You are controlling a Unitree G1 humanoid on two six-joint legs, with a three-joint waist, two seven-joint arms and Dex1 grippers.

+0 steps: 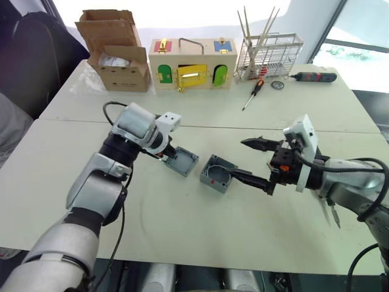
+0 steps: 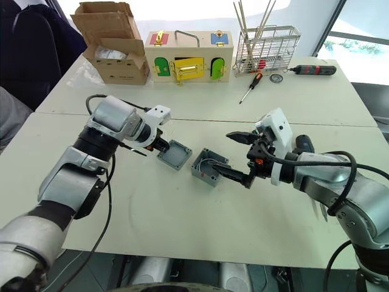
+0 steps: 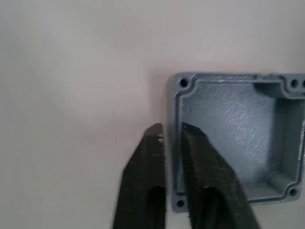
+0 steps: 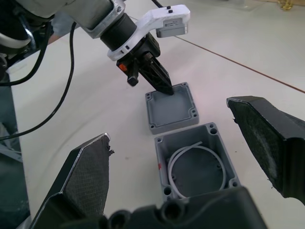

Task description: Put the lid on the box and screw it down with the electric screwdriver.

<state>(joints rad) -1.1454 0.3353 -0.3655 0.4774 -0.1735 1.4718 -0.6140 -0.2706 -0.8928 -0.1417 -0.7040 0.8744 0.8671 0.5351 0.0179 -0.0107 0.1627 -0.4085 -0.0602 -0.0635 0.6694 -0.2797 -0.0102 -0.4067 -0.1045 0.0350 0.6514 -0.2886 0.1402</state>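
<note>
While both arms reach in over the middle of the white table (image 1: pixel 182 243), the two grey parts lie side by side there, close together but apart. The box (image 1: pixel 217 174) sits open side up, a loop of white cord coiled inside it and a small red mark on its outer wall. The right gripper (image 1: pixel 258 164) has its fingers spread wide; both finger tips hang in the air well above the table, and nothing is held between them. In the right wrist view the box (image 4: pixel 195 162) sits between the two spread fingers.

Just toward the left edge from the box lies the lid (image 1: pixel 182 161), hollow side up, screw holes at its corners. The left gripper (image 3: pixel 172 138) is narrowed to a slim gap, with one wall of the lid's raised rim standing in that gap, one finger inside the hollow and one outside. Whether the pads actually press the rim cannot be told.

Beyond a seam, on the far part of the table: a slim red-and-black screwdriver (image 1: pixel 253 93), then a wire rack (image 1: pixel 270 56) holding thin sticks. A wooden box with coloured doors (image 1: pixel 192 63) sits at the middle of the far edge and an open cardboard carton (image 1: pixel 115 50) near the far left corner. A dark tool with red bands (image 1: pixel 313 76) lies near the far right corner.
</note>
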